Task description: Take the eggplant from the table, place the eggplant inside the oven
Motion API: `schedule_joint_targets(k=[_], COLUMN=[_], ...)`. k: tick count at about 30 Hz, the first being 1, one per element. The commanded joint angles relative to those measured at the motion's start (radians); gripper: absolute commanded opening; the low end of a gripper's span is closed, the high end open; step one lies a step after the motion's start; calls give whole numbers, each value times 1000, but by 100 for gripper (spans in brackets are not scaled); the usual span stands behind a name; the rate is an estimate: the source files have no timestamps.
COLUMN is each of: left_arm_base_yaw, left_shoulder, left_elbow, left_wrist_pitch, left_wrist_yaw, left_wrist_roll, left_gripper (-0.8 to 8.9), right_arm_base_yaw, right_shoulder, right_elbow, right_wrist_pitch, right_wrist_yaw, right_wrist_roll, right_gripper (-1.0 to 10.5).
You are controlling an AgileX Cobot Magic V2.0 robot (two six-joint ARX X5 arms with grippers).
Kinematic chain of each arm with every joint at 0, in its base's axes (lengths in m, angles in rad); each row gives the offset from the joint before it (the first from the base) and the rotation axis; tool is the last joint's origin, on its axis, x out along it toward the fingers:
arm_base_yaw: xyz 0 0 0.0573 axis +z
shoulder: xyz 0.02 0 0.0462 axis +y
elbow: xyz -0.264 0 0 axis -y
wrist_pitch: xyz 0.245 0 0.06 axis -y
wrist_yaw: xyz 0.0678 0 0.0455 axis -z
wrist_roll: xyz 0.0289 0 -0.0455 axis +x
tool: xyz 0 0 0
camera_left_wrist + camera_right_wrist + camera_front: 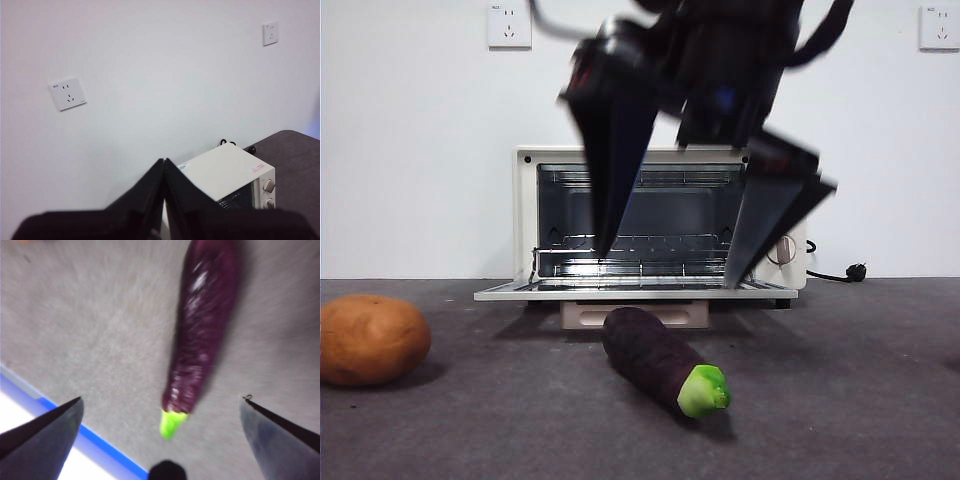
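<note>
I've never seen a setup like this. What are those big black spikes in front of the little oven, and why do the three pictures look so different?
The black spikes are the two jaws of the right gripper, a robot arm's pincer, hanging open above the eggplant. That picture comes from a low camera looking across the table. Behind stands the oven, its door folded down, and a potato lies at one side. The other two pictures come from cameras on the arms' wrists. The right one looks down on the eggplant between its spread jaws; nothing is held yet. The left gripper is shut and empty, raised high, facing the wall above the oven.
</note>
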Motion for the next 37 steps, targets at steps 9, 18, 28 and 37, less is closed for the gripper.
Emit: schedule_joint_targets(k=[9,18,28,37], left_arm_base_yaw=[-4,-4,-4,-5], left_shoulder=[-3,-3,-9,-11], left_elbow=[-5,-5,-5,-5], left_wrist_pitch=[-7,-8,-10,-10], left_wrist_yaw=[-3,-3,-3,-3], left_wrist_roll=[15,20,22,22], left_gripper=[-6,-6,-5,-6], right_arm_base_yaw=[36,37,37,47], right_shoulder=[104,124,124,113], right_elbow=[-65,-66,-148,-161], right_wrist_pitch=[56,89,145,167], right_wrist_yaw=[52,103,124,125], right_wrist_roll=[71,97,130,123], right_gripper=[589,257,172,-10])
